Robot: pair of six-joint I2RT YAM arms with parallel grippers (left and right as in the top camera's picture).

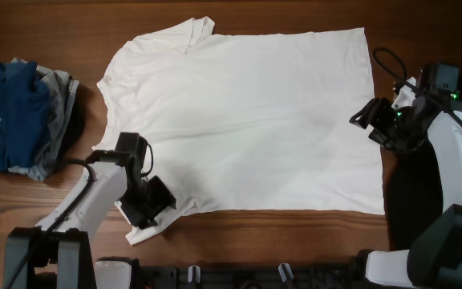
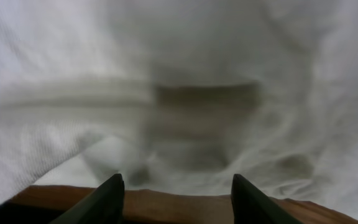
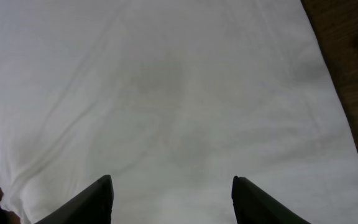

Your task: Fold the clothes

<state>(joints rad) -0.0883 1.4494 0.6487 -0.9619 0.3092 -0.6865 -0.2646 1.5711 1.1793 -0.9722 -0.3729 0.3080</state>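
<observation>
We see a soft white cotton T-shirt (image 1: 247, 120) lying flat and faintly creased on the middle of the brown wooden counter (image 1: 54, 32). Our left tool (image 2: 176, 186) is spread wide over the rumpled near-left sleeve (image 1: 147, 233), gripping nothing. Our right tool (image 3: 173, 186) is likewise spread and empty above the shirt's right edge.

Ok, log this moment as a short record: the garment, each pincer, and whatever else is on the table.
garment: white T-shirt, spread flat, collar toward the left end, not yet folded
left pincer: open, low at the shirt's near sleeve
right pincer: open, above the shirt by its hem edge
other items: pile of blue and grey clothes beyond the collar end
surface: wooden table
</observation>
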